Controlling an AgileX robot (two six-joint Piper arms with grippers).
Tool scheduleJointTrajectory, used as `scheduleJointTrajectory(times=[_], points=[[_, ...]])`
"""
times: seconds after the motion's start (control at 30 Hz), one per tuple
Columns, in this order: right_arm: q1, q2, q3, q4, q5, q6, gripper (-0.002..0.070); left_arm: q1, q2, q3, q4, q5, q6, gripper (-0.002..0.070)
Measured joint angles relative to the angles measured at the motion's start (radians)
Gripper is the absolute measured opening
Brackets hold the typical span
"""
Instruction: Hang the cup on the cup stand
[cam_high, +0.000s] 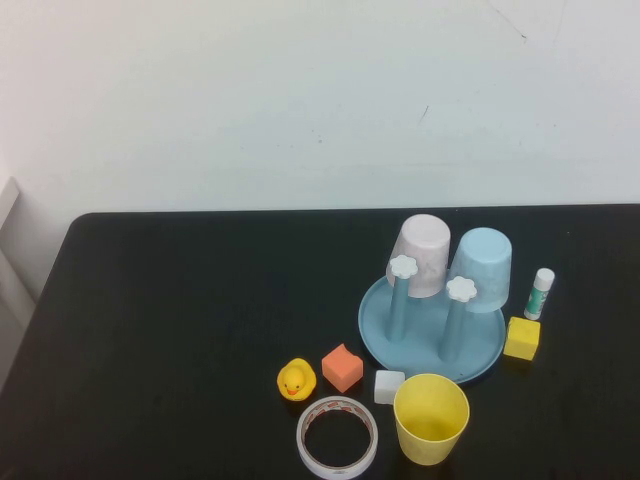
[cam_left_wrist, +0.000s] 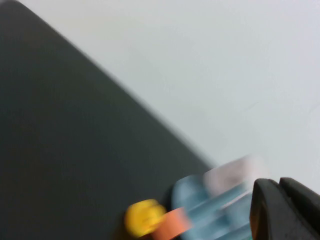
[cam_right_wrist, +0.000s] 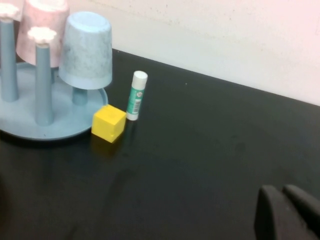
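Yellow cup: upright on the black counter, mouth up, just in front of the cup stand, not held. Left end effector: clenched on nothing, above the counter, outside the high view. Right end effector: clenched too, empty, over bare counter, well apart from the stand. On the stand: pinkish-white cup and light blue cup, both upside down on rear pegs; two front pegs with white flower knobs free. Beside the stand: yellow cube, glue stick, white block, orange block, rubber duck, tape roll.
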Motion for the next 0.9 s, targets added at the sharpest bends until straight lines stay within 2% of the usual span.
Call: scheduleJointTrajectory(times=[0.07, 0.2, 0.27, 0.4, 0.5, 0.57, 0.77, 0.9], points=[[0.0, 0.0, 0.0, 0.031, 0.0, 0.0, -0.0001, 0.0, 0.0, 0.0, -0.126, -0.027, -0.002, -0.0001], [0.0, 0.0, 0.0, 0.181, 0.0, 0.0, -0.0001, 0.0, 0.0, 0.0, -0.218, -0.102, -0.009, -0.0002], [0.0, 0.0, 0.0, 0.325, 0.004, 0.0, -0.0001, 0.0, 0.0, 0.0, -0.262, -0.124, 0.01, -0.0002], [0.0, 0.0, 0.006, 0.682, 0.014, 0.008, -0.0001, 0.0, 0.0, -0.012, -0.277, -0.07, 0.228, -0.0001], [0.0, 0.0, 0.006, 0.906, 0.012, 0.021, -0.0001, 0.0, 0.047, -0.087, -0.204, 0.041, 0.326, -0.0002], [0.0, 0.0, 0.006, 0.971, 0.009, 0.021, -0.0001, 0.0, 0.13, -0.164, -0.103, 0.121, 0.353, -0.0002], [0.0, 0.0, 0.006, 0.985, -0.03, -0.106, -0.0001, 0.0, 0.449, -0.422, 0.192, 0.365, 0.42, -0.0001], [0.0, 0.0, 0.006, 0.987, -0.042, -0.143, -0.0001, 0.0, 0.673, -0.573, 0.285, 0.481, 0.491, -0.0001]])
